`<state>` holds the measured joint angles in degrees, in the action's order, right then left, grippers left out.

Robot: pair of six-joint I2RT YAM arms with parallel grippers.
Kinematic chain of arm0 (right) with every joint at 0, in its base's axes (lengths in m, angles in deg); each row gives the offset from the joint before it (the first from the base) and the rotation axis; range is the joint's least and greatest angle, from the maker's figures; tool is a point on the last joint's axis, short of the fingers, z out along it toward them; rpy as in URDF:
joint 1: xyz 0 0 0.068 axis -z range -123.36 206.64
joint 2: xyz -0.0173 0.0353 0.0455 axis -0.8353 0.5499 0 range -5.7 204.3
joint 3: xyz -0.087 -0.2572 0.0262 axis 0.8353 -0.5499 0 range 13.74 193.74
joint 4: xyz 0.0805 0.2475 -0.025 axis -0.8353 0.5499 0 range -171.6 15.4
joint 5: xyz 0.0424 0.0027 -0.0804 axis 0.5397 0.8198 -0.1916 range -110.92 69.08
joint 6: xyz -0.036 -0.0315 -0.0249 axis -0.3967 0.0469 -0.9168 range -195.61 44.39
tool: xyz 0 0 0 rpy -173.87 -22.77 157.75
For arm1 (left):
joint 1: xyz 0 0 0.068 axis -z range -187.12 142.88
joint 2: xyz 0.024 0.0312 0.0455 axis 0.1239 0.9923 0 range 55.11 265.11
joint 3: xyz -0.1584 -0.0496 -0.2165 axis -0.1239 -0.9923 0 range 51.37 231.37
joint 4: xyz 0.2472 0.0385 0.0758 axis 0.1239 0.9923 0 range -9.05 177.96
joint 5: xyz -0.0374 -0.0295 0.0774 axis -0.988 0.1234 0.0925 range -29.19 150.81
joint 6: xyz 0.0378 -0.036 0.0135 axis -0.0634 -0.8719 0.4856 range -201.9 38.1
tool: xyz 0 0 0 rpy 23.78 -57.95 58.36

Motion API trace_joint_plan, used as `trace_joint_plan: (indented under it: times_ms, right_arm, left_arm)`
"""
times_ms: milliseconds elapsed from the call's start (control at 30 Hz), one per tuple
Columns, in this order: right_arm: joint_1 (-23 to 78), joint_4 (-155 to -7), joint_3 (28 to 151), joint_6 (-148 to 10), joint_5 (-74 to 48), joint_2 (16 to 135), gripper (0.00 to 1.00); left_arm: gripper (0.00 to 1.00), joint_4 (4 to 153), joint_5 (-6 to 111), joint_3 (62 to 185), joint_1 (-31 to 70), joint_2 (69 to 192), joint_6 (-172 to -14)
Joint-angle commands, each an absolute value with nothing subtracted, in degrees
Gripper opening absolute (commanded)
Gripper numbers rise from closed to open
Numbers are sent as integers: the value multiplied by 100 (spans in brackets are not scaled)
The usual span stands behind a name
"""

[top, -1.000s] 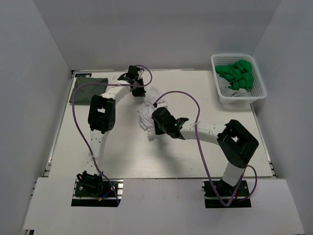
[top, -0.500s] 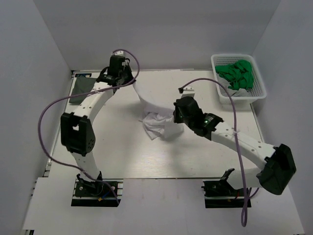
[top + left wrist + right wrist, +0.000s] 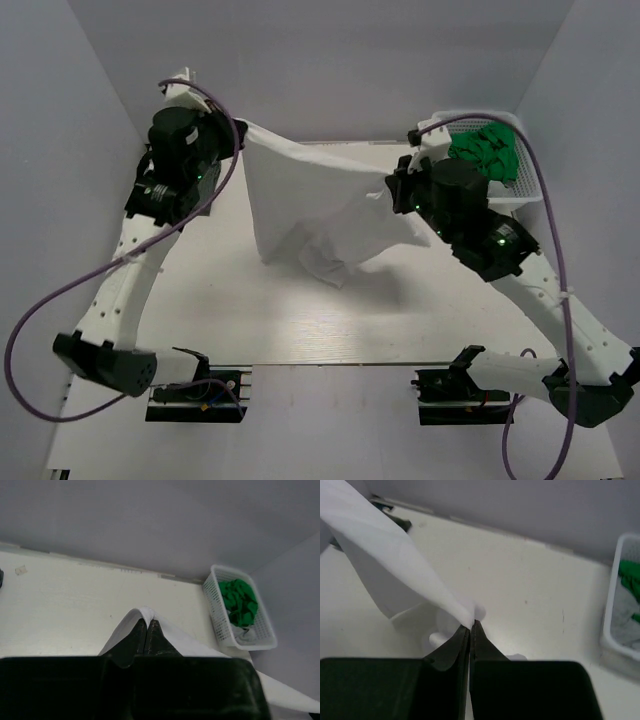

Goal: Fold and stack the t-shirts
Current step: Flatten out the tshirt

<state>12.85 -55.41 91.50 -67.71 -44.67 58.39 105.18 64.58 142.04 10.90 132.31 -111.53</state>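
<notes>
- Nearest the arm bases, the lower part of the white shirt sags in a crumpled bunch. It seems to brush the table around the middle.
- Above that the shirt hangs in the air as a sheet. Its top edge is pulled taut from left to right, so its long axis runs across the table between the two arms.
- The right gripper has its fingers pressed together on the right end of that edge. The cloth fans away from it to the left and downward.
- The left gripper is likewise pinched shut on a fold at the left end. In the top view it sits higher and farther back than the right one.
- Each arm holds one end, so neither is nearer. Laying the shirt flat likely depends on lowering both ends together while the edge is taut, with the bunch dragged out.
- Farthest right, the basket of green cloth sits just behind the right gripper.
- The dark shirt does not show in any view.
</notes>
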Motion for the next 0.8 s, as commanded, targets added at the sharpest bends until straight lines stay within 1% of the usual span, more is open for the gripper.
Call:
trace_joint_plan:
  times_ms: [0, 200, 233, 467, 533, 600, 767]
  right_arm:
    - [1278, -4980, 10117, -7534, -3561, 5687, 0]
    - [1261, -4496, 11268, -8079, -2209, 5337, 0]
    - [1261, -4417, 11384, -8167, -2154, 5310, 0]
    - [1270, -4294, 12464, -8176, -829, 5142, 0]
    - [1287, -4110, 12911, -8132, -600, 5160, 0]
    - [1279, -4117, 13054, -8106, -607, 5152, 0]
    - [1287, -4547, 12898, -8124, -720, 5002, 0]
  left_arm:
    - [0, 10285, 6415, 14304, 1099, 12351, -11178]
    - [0, 10284, 6204, 14435, 1099, 11541, -11178]
    - [0, 10284, 6134, 14505, 1099, 11340, -11126]
    - [0, 10415, 5432, 15251, 1046, 10889, -11126]
    - [0, 10416, 5272, 15523, 1046, 10828, -11126]
    - [0, 10547, 5124, 15709, 1046, 10828, -11126]
    - [0, 10548, 5061, 15982, 993, 10828, -11126]
